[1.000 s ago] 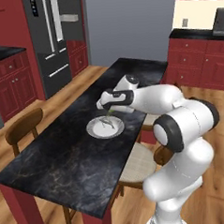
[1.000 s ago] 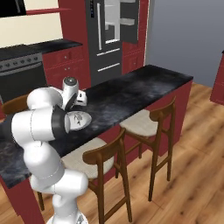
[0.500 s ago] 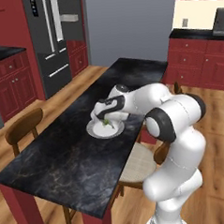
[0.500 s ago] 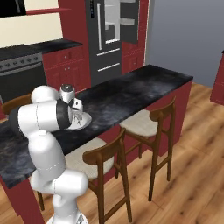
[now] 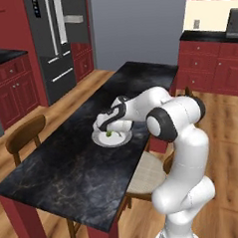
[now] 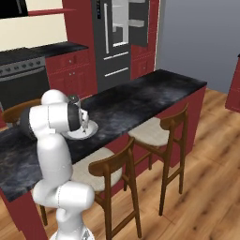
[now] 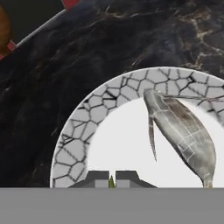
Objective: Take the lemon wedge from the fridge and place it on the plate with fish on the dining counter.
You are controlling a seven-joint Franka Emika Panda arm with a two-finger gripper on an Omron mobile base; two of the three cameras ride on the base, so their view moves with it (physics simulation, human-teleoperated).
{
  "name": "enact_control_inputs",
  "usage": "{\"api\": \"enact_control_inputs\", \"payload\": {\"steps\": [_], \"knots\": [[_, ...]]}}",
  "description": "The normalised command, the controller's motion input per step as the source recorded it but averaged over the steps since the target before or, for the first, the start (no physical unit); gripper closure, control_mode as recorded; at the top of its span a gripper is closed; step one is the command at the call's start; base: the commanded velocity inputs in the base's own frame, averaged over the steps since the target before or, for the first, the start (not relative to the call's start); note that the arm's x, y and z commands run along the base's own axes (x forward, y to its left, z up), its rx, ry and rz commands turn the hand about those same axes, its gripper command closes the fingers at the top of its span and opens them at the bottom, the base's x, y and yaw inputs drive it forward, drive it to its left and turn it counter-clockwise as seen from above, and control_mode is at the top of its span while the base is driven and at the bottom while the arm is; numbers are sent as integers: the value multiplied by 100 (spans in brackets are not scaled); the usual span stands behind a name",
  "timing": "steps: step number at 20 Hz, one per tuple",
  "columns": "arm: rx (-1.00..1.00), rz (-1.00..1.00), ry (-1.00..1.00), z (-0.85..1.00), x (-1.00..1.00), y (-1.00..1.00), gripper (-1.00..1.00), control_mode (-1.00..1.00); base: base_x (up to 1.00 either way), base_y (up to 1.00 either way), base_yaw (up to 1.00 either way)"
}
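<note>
My gripper [image 5: 110, 131] hangs low over the plate with fish [image 5: 100, 141] on the black marbled dining counter [image 5: 69, 169]. It is shut on the lemon wedge [image 5: 110, 134], a tiny yellow-green chunk just above the plate's middle. In the hand view a green sliver of the lemon wedge [image 7: 111, 182] shows between the closed tips of the gripper [image 7: 111, 178]. The pale grey fish [image 7: 183, 131] lies to the right on the plate [image 7: 83, 118]. From the right base view the gripper [image 6: 86, 123] stands over the plate [image 6: 93, 126]. The fridge [image 5: 51, 45] is far back, one upper door open.
Two wooden stools [image 6: 154, 136] stand along the counter's near side under the dining counter [image 6: 140, 93], and a wooden chair [image 5: 25, 139] sits on its far side. Red cabinets [image 5: 213, 70] line the walls. The fridge [image 6: 115, 42] stands beyond the counter's far side.
The hand has swung down from above the counter to just over the plate's middle, still shut on the lemon wedge. The plate and fish stay put.
</note>
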Motion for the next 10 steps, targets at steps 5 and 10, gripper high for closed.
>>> {"api": "enact_control_inputs", "payload": {"steps": [5,10], "knots": [[0,0,0,-22,41,24,100,-100,0,0,0],[0,0,0,-5,65,16,-100,-100,0,0,0]]}}
